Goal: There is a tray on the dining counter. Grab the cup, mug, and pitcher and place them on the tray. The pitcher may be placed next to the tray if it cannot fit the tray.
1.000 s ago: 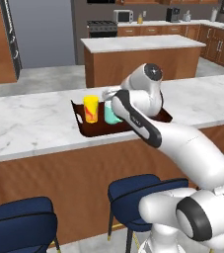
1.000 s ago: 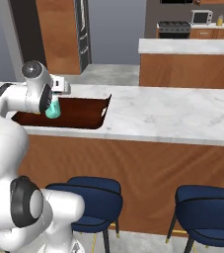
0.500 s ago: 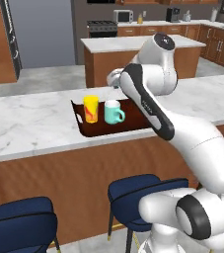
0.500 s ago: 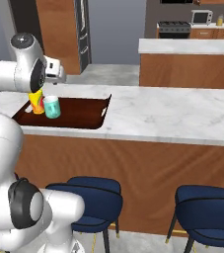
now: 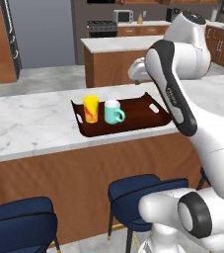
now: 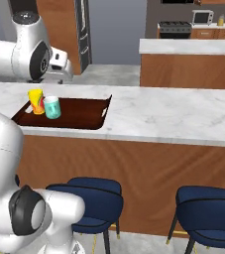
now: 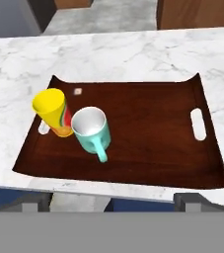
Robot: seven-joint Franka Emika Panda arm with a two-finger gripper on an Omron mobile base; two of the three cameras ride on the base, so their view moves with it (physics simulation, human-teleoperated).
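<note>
1. Currently the cup and mug stand upright, touching or nearly so, at the left end of the tray, which lies on the dining counter.
2. Gripper state: jaws spread wide, holding nothing, raised above the near edge of the tray.
3. Pitcher: I cannot place it in any view. By my judgement it is the one item left to fetch.
4. Risk, clearance: cup and mug sit close together. A low sweep of the arm across the left end could knock either over.
5. Risk, placement: the right part of the tray is bare. A tall pitcher set down near the raised rim could catch it and tip. Setting it hard against the mug handle could push the mug into the cup.
6. Risk, fit: if the pitcher base lands on the rim, it will stand tilted; the counter beside the tray is the permitted alternative.
7. View differences:
   - Hand view: shows the mug's pale inside, its handle pointing toward the near edge, and a small pale speck on the tray floor.
   - Left base view: shows both handle slots and the stools below.
   - Right base view: shows the long bare stretch of counter to the right of the tray.
</note>
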